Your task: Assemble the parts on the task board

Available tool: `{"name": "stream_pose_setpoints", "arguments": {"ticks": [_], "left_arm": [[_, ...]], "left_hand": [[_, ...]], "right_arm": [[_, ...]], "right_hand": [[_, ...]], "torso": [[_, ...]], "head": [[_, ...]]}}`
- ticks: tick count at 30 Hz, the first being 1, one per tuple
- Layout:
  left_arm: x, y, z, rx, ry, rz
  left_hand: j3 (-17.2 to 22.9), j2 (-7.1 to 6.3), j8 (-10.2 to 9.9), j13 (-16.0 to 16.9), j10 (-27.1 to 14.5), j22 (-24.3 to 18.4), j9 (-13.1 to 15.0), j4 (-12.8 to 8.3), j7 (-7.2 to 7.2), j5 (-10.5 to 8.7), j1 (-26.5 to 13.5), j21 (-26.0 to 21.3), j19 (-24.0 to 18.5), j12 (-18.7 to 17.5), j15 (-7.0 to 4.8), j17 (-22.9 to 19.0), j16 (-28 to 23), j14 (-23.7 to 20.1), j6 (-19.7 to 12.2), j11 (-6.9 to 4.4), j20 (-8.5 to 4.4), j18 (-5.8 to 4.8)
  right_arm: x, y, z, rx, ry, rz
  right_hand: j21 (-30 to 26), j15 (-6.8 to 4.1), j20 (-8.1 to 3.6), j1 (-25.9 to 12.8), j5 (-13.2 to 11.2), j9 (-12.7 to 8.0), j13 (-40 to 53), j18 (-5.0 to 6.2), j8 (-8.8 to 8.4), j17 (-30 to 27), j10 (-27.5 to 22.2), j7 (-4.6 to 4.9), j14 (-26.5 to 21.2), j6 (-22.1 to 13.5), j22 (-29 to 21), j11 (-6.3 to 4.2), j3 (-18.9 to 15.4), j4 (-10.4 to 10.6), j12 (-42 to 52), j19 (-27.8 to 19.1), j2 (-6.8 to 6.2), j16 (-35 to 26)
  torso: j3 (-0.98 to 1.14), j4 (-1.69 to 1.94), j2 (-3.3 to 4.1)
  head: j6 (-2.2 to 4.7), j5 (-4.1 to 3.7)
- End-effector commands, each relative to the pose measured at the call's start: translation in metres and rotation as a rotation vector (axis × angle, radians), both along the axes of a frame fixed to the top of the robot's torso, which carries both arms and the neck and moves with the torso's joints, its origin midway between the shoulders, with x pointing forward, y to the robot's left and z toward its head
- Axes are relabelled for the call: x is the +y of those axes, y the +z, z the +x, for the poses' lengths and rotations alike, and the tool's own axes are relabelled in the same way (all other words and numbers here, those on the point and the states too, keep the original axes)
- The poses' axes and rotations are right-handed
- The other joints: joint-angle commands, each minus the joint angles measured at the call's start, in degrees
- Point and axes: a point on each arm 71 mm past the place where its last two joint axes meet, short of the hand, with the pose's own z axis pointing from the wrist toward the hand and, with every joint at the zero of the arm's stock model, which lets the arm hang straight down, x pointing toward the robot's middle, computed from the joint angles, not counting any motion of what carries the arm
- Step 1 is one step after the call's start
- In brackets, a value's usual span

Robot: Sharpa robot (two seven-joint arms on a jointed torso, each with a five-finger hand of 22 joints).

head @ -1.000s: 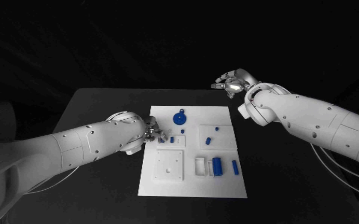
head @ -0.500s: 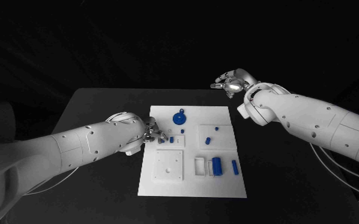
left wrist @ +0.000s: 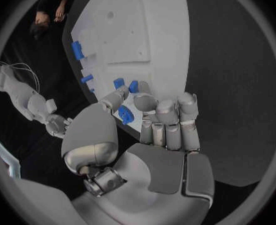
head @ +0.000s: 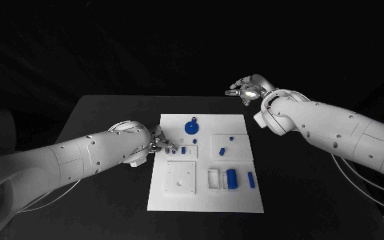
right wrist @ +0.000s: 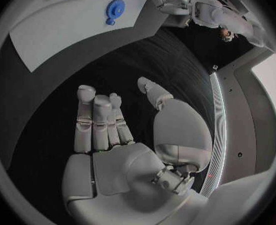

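Observation:
The white task board (head: 240, 195) lies mid-table. On it are a blue gear (head: 192, 127), a small blue peg (head: 183, 150), a blue cylinder (head: 232, 178) and a blue bar (head: 251, 179). My left hand (head: 158, 144) is at the board's left edge, thumb and a finger parted around a small blue part (left wrist: 126, 116) that sits in a white plate. Two more blue pegs (left wrist: 119, 82) stand past its fingertips. My right hand (head: 246, 89) hovers beyond the board's far right corner, fingers extended and holding nothing (right wrist: 112, 135).
A square white recessed plate (head: 181, 177) sits at the board's near left, and a white slot frame (head: 213, 178) is beside the cylinder. Two small blue pegs (head: 222, 151) stand in a raised square at mid-right. Black table (head: 104, 112) surrounds the board.
My left hand has barely moved and stays at the board's left edge around the small part. The right arm has not moved.

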Motion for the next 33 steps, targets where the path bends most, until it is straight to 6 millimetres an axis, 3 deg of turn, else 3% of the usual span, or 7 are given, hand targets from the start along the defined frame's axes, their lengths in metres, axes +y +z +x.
{"name": "stream_pose_setpoints", "arguments": {"ticks": [1,15,18,20,23,28,33], "left_arm": [[-0.001,0.001,0.000,-0.004,0.029,-0.050],[0.004,0.023,0.011,-0.114,0.147,-0.355],[0.000,0.030,0.013,-0.187,0.129,-0.440],[-0.004,0.033,0.013,-0.221,0.114,-0.478],[-0.014,0.038,0.011,-0.284,0.052,-0.508],[-0.033,0.047,0.007,-0.409,-0.123,-0.473],[-0.057,0.052,0.000,-0.531,-0.343,-0.349]], "left_hand": [[-2.12,-0.51,-0.44,0.01,-0.52,0.40,0.16,0.27,0.19,-0.25,-1.69,-0.38,-0.80,0.01,0.04,-0.01,-0.01,-0.74,-1.30,0.47,-5.97,0.41],[-6.77,0.44,-5.32,-1.60,-11.15,-0.93,-1.15,0.67,4.29,-0.18,-1.73,-5.32,-8.20,-5.29,3.76,-2.55,-5.54,-9.56,-12.62,4.43,-4.23,-0.71],[-6.90,3.72,-5.95,-4.49,-17.46,-2.21,-1.57,-3.20,6.00,1.35,3.31,-9.52,-13.76,-10.68,6.51,-5.15,-10.38,-15.54,-14.24,6.54,-1.87,-2.56],[-7.38,6.83,-6.14,-6.44,-18.97,-2.98,-2.28,-9.10,6.95,7.62,8.43,-11.65,-15.75,-13.41,8.71,-6.94,-12.80,-17.43,-14.97,7.60,0.13,-3.47],[-3.62,9.09,-6.36,-10.04,-21.76,-4.08,-3.69,-14.84,7.78,7.55,15.79,-14.16,-16.81,-18.65,10.66,-9.20,-15.79,-18.91,-15.59,9.21,2.04,-3.48],[-0.45,8.73,-6.52,-15.83,-22.23,-3.52,-6.04,-16.65,8.48,7.19,20.81,-14.37,-15.82,-26.52,11.17,-10.15,-15.88,-17.60,-16.54,11.45,2.74,-2.99],[-0.88,8.09,-7.28,-21.04,-20.86,-2.47,-8.77,-16.70,7.92,3.80,23.07,-13.85,-13.89,-35.45,11.40,-10.68,-14.99,-15.21,-16.08,12.42,2.89,-2.04]], "right_arm": [[0.001,0.000,0.000,-0.001,0.016,-0.003],[-0.001,-0.001,0.000,-0.001,0.011,-0.004],[-0.001,-0.001,0.000,-0.001,0.012,-0.004],[-0.001,-0.001,0.000,-0.001,0.011,-0.004],[-0.002,-0.001,0.000,-0.001,0.011,-0.004],[-0.002,-0.001,0.000,-0.001,0.010,-0.005],[-0.001,-0.001,0.000,0.000,0.014,-0.004]], "right_hand": [[-0.28,-0.22,-0.36,-0.28,0.30,-0.10,-0.09,2.56,0.27,-0.10,-0.23,0.32,-0.18,-0.03,1.00,0.03,-0.13,0.22,0.40,-0.11,0.38,0.20],[-0.29,-0.21,-0.34,-0.38,0.32,-0.10,-0.13,2.56,0.26,-0.11,-0.25,0.33,-0.19,-0.03,0.99,0.04,-0.16,0.30,0.42,-0.11,0.39,0.19],[-0.30,-0.21,-0.34,-0.39,0.32,-0.10,-0.14,2.56,0.26,-0.12,-0.25,0.33,-0.19,-0.03,0.99,0.04,-0.16,0.31,0.42,-0.11,0.40,0.19],[-0.30,-0.21,-0.34,-0.39,0.33,-0.11,-0.15,2.56,0.26,-0.12,-0.25,0.33,-0.19,-0.03,0.99,0.03,-0.16,0.31,0.43,-0.12,0.40,0.19],[-0.30,-0.21,-0.34,-0.40,0.33,-0.11,-0.16,2.56,0.27,-0.12,-0.25,0.32,-0.19,-0.03,0.99,0.03,-0.15,0.32,0.43,-0.12,0.41,0.19],[-0.30,-0.21,-0.34,-0.40,0.34,-0.11,-0.17,2.56,0.27,-0.12,-0.26,0.32,-0.19,-0.02,0.99,0.03,-0.15,0.32,0.44,-0.12,0.42,0.19],[-0.31,-0.22,-0.35,-0.40,0.36,-0.11,-0.18,2.56,0.27,-0.12,-0.26,0.32,-0.19,-0.02,0.99,0.03,-0.14,0.33,0.45,-0.11,0.45,0.20]], "torso": [[0.02,-0.03,-0.01],[0.04,0.03,-0.04],[0.04,0.08,-0.06],[0.04,0.06,-0.05],[0.02,0.02,0.01],[0.01,0.02,0.02],[0.00,0.00,0.06]], "head": [[0.06,-0.07],[0.37,-0.32],[0.53,-0.42],[0.60,-0.47],[0.83,-0.69],[1.09,-0.72],[1.30,-0.79]]}}
